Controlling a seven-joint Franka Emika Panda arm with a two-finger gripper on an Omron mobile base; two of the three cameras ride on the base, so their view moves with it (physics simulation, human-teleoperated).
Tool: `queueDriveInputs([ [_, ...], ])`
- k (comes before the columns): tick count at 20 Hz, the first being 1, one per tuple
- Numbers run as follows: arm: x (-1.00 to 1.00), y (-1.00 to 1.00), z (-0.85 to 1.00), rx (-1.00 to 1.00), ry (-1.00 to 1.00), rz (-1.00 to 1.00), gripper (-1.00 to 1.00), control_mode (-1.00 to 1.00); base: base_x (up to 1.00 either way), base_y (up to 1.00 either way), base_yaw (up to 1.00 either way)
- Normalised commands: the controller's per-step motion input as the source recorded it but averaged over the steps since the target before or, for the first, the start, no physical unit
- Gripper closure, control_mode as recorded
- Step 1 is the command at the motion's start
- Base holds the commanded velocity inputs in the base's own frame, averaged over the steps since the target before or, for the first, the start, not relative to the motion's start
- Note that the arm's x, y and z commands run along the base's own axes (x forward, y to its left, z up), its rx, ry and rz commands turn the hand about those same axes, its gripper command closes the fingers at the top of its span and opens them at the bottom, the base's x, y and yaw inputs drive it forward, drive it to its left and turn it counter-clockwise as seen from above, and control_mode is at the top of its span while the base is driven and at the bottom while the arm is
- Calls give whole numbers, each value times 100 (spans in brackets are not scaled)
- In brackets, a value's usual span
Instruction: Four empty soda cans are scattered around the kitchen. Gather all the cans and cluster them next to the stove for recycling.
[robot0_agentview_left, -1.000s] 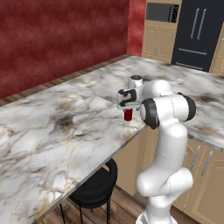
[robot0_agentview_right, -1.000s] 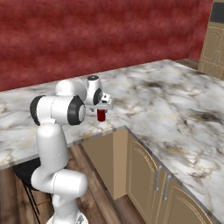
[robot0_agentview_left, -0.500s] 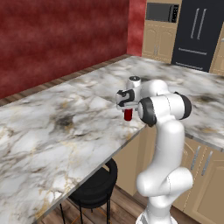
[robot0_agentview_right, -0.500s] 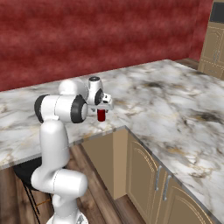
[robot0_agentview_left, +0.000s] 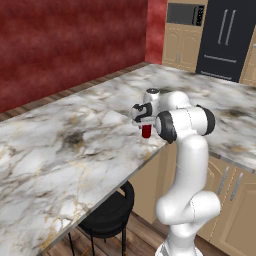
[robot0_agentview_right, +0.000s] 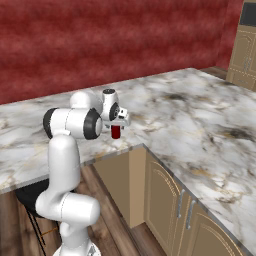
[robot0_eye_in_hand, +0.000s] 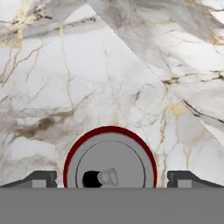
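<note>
Your gripper (robot0_eye_in_hand: 112, 177) hangs right above red can (robot0_agentview_left: 146, 131), jaws wide open, one finger (robot0_eye_in_hand: 40, 178) either side of silver top, not touching. Can stands upright on marble counter (robot0_agentview_left: 75, 145), near inside corner of near edge.

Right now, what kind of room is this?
A home kitchen, most likely: a veined marble countertop, tan wooden base cabinets, and a tall black refrigerator beside a built-in microwave.
</note>
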Motion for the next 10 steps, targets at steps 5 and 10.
queueDriveInputs([
  [5, 5, 0, -10, 0, 0, 0, -100, -100, 0, 0, 0],
  [10, 0, 1, -11, -1, 0, 0, -100, -100, 0, 0, 0],
])
